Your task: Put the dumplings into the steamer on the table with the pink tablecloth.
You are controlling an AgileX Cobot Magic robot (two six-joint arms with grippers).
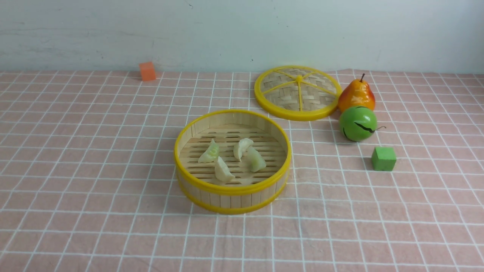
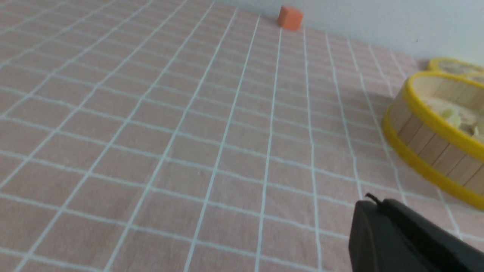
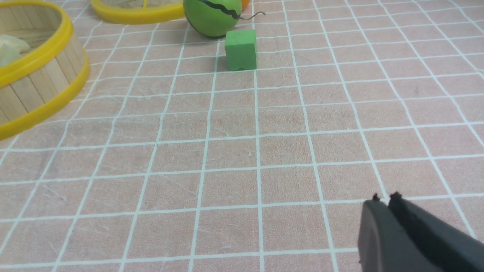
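The round bamboo steamer [image 1: 232, 190] with yellow rims stands mid-table on the pink tablecloth [image 1: 94, 170]. Several pale whitish-green dumplings lie on its slatted floor, among them one [image 1: 210, 153] on the left and one [image 1: 257, 159] on the right. Neither arm shows in the front view. In the left wrist view my left gripper [image 2: 376, 202] is shut and empty over bare cloth, with the steamer [image 2: 427, 151] off to its side. My right gripper [image 3: 386, 199] is also shut with nothing held, hanging over cloth apart from the steamer [image 3: 38, 87].
The flat woven lid [image 1: 297, 93] lies behind and to the right of the steamer. Beside it stand a pear [image 1: 357, 94], a green round fruit [image 1: 357, 123] and a green cube [image 1: 383, 158]. An orange cube [image 1: 147, 71] sits at the back left by the wall.
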